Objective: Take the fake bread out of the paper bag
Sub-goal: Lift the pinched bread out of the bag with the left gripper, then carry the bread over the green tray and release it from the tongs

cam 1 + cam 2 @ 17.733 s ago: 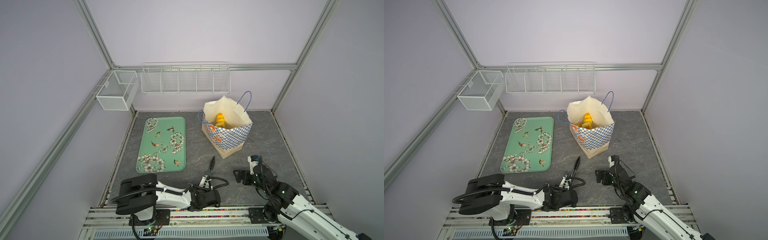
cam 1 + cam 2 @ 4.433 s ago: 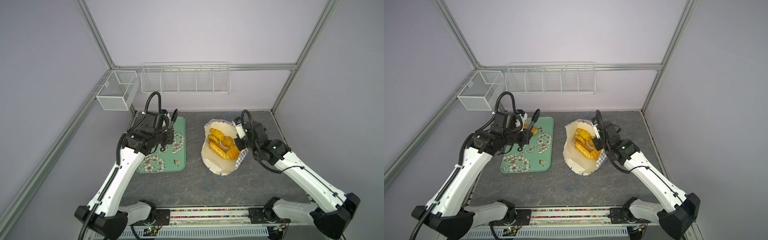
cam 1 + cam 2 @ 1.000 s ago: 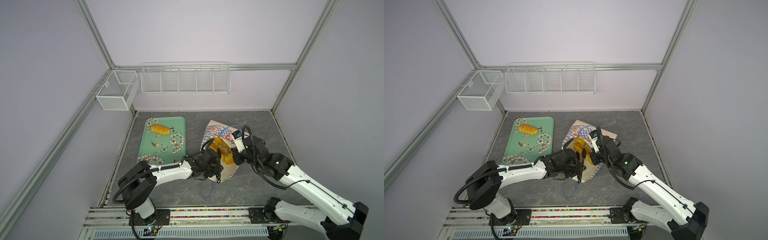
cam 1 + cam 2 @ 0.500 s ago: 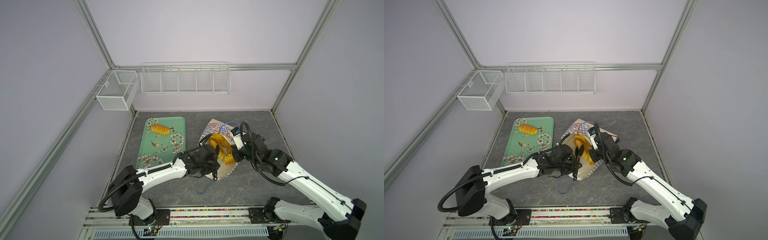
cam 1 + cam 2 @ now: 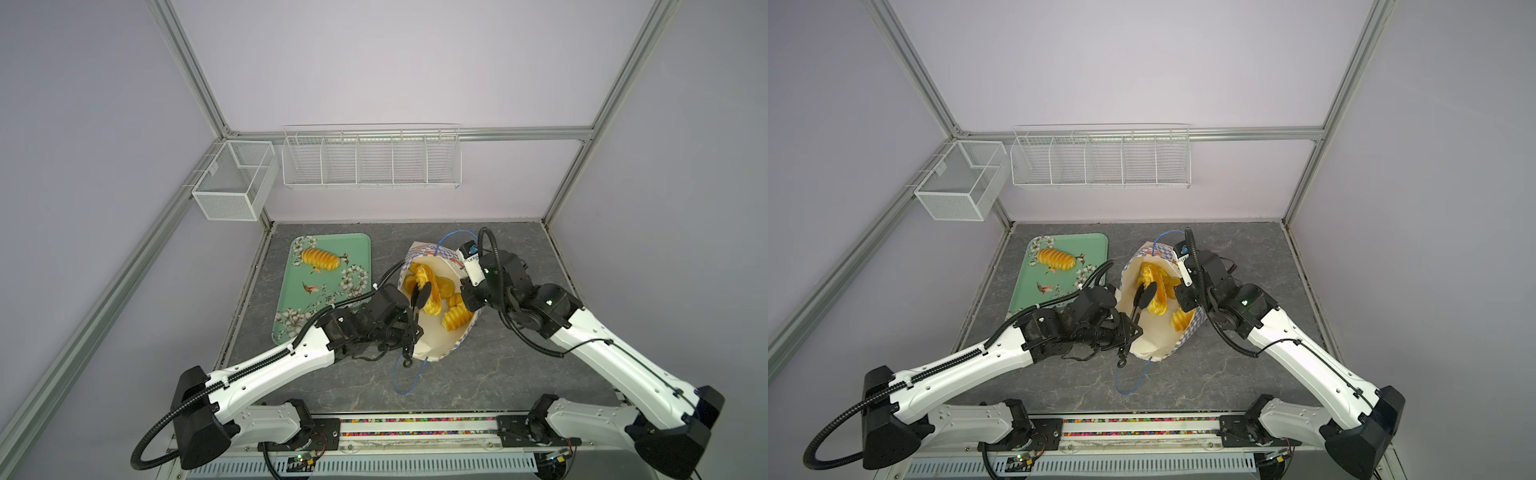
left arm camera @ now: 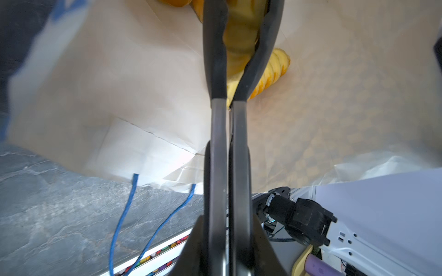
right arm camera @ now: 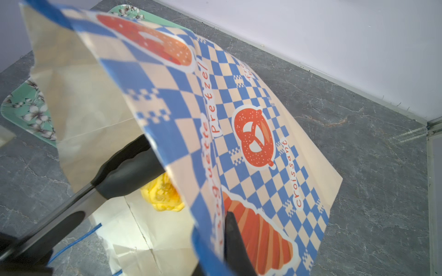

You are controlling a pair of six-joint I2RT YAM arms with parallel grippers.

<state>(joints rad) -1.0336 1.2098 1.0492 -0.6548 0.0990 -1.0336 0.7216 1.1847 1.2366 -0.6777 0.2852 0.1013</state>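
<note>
The paper bag (image 5: 432, 345) (image 5: 1150, 336) leans over with its cream mouth turned up and towards the front. Several pieces of fake bread lie inside, among them a ribbed loaf (image 5: 455, 316) and a round bun (image 5: 445, 286). My left gripper (image 5: 420, 291) (image 5: 1144, 293) (image 6: 239, 24) reaches into the mouth, its long black fingers shut on a long golden loaf. My right gripper (image 5: 467, 293) (image 5: 1183, 299) (image 7: 222, 241) is shut on the checked bag wall (image 7: 251, 107) at the rim. One ribbed loaf (image 5: 320, 258) (image 5: 1056, 257) lies on the green tray (image 5: 328, 239).
The flowered tray (image 5: 1067, 237) lies left of the bag. A blue cord handle (image 5: 409, 382) trails onto the grey table towards the front rail. A white mesh box (image 5: 232, 183) hangs on the left wall and a wire rack (image 5: 370, 160) on the back wall.
The left gripper's fingers have closed round a piece of bread inside the bag. The bag's mouth has turned more upward, with the right gripper still on its rim.
</note>
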